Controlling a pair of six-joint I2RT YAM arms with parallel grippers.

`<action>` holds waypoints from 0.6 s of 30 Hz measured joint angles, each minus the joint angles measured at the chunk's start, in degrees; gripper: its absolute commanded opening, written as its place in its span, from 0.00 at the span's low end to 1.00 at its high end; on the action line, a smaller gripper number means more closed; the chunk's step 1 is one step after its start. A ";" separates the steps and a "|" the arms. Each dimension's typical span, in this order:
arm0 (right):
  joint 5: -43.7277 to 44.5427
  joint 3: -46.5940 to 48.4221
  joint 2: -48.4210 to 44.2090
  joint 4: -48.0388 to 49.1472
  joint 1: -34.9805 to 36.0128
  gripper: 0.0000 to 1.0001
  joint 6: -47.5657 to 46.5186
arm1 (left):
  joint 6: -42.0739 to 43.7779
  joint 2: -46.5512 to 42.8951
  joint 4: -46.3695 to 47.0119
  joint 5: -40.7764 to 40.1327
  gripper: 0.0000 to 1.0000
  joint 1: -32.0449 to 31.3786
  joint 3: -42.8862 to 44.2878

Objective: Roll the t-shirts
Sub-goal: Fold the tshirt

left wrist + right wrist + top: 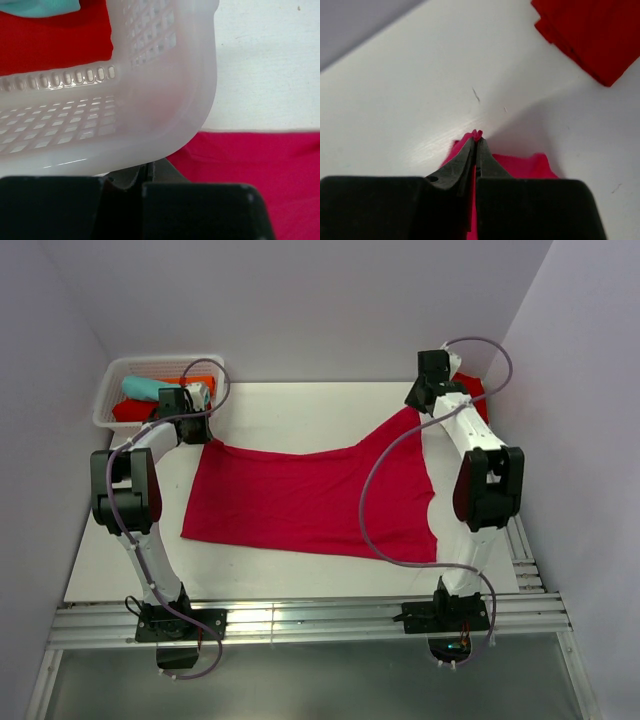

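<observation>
Crimson t-shirt (310, 495): lies mostly flat across the middle of the table (290, 410), one layer, few wrinkles. Far right corner is drawn out toward the right arm, so that edge runs skewed.

Handling, my read: light, limp cotton with no stiffness. It will stretch and drag on the table rather than slide cleanly, and any edge that isn't held will sag. Best taken by pinching corners or the hem, both ends of one edge together, then rolled with even tension so it doesn't cone.

right fingers (460, 162): pressed together on that far right corner, a small tuft of crimson poking out past the tips.

left fingers (127, 179): together, at the far left corner. The rim of the white basket (165, 100) hides the tips, so I can't tell if cloth is between them.

Basket touches or nearly touches that corner and could snag. It holds a teal tee (145, 388) and red cloth.

A folded scarlet tee (590, 35) sits just beyond the right corner, apart from it.
</observation>
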 measured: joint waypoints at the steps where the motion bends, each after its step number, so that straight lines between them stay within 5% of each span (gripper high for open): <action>1: 0.20 -0.46 -1.62 0.61 0.00 0.00 -0.09 | 0.04 0.00 -0.31 0.20 0.00 0.09 0.24; 18: 0.13 -24.94 -20.79 3.93 0.07 0.00 2.56 | 3.82 0.00 -4.09 3.34 0.00 1.16 1.68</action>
